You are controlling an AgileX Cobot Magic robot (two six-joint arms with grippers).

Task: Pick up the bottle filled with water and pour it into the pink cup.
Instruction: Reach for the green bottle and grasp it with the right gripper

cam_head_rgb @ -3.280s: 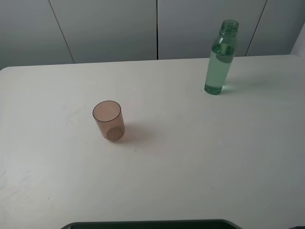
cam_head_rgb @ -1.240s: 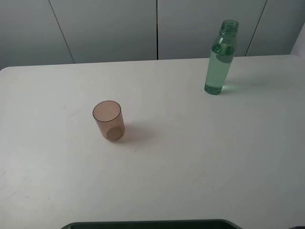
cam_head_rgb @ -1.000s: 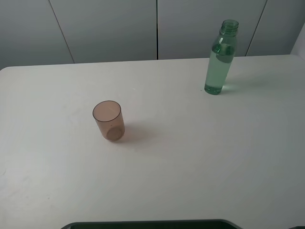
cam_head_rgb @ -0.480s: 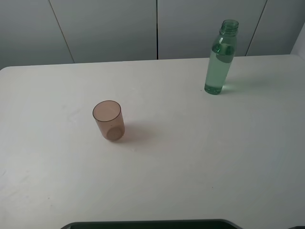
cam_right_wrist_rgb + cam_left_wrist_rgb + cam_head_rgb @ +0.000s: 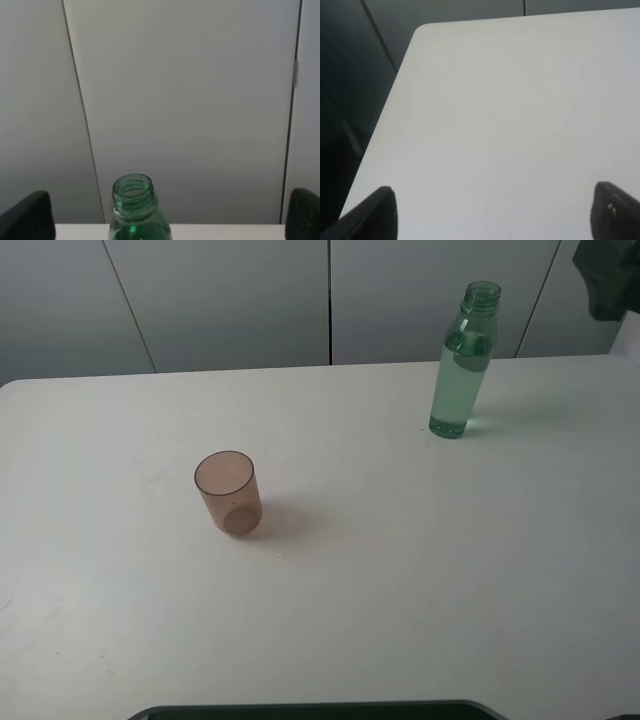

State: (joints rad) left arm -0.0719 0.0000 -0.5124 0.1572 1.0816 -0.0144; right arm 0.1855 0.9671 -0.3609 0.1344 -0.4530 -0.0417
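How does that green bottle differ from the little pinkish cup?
The bottle is tall, slim and green-tinted; the pink cup is short and brownish-pink. The bottle narrows to a threaded neck; the pink cup has a wide open mouth. The bottle holds clear liquid; the pink cup looks empty. Both are see-through and stand upright on the table.

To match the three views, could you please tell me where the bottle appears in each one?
Exterior high: the bottle stands upright, far right on the table.
Left wrist: not in it.
Right wrist: only its open neck, between the fingers.
Shared landmark: the white table's far edge.
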